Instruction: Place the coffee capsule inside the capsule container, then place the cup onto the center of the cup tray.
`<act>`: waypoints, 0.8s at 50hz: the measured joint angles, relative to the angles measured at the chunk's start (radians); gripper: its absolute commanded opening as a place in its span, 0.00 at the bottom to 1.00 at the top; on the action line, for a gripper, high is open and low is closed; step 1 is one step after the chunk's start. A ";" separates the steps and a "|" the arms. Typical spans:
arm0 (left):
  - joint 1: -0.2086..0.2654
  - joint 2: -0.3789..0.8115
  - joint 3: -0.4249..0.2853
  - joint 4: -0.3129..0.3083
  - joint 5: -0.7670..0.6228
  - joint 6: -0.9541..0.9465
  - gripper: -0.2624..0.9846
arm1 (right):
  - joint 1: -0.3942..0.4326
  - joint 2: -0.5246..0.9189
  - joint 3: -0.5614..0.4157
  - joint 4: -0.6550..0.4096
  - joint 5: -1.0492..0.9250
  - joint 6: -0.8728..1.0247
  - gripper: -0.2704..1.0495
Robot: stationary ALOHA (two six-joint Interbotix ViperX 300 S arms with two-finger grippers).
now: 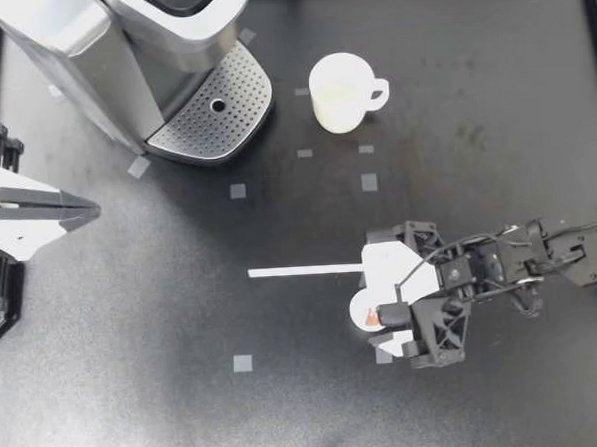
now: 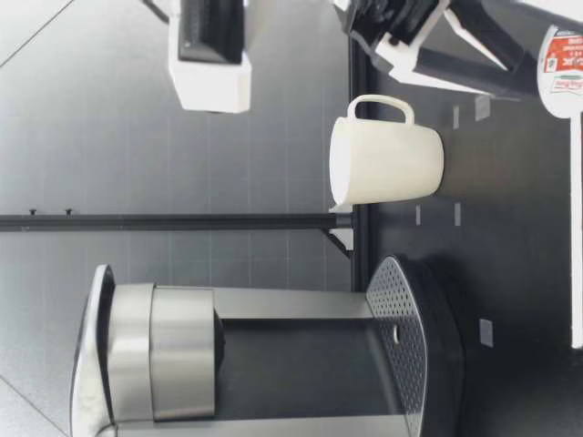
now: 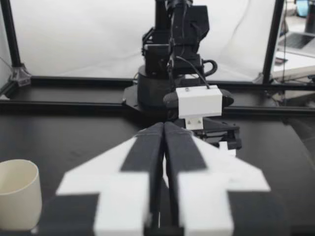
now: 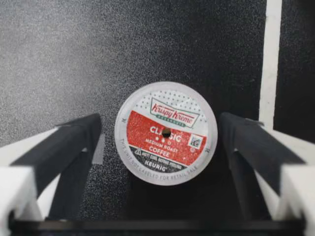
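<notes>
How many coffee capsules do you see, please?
1: a round red-and-white coffee capsule on the black table, between the open fingers of my right claw. Others may be hidden.

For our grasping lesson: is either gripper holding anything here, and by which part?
Nothing is held. My right gripper is open, fingers either side of the coffee capsule, not clamping it. My left gripper is shut and empty.

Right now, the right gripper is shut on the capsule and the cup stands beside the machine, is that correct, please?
Not quite: the right gripper is open, its fingers clear of the capsule on both sides, as the right wrist view shows. The cup does stand beside the machine.
</notes>
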 measured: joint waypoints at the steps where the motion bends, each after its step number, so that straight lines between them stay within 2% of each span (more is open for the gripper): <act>1: 0.000 0.000 0.000 -0.002 0.000 0.000 0.27 | 0.000 0.000 -0.002 0.000 0.002 0.000 0.80; 11: 0.000 0.000 0.000 0.000 0.002 0.000 0.27 | 0.000 0.002 -0.005 0.000 0.008 0.000 0.65; 28: 0.000 0.031 -0.014 -0.018 0.003 -0.011 0.27 | -0.003 -0.063 -0.006 0.000 -0.002 0.014 0.65; 35: 0.000 0.106 -0.086 -0.067 0.074 -0.017 0.27 | -0.003 -0.143 0.015 0.008 -0.048 0.021 0.65; 40: 0.002 0.169 -0.183 -0.094 0.218 -0.018 0.27 | -0.005 -0.202 0.048 0.015 -0.084 0.034 0.65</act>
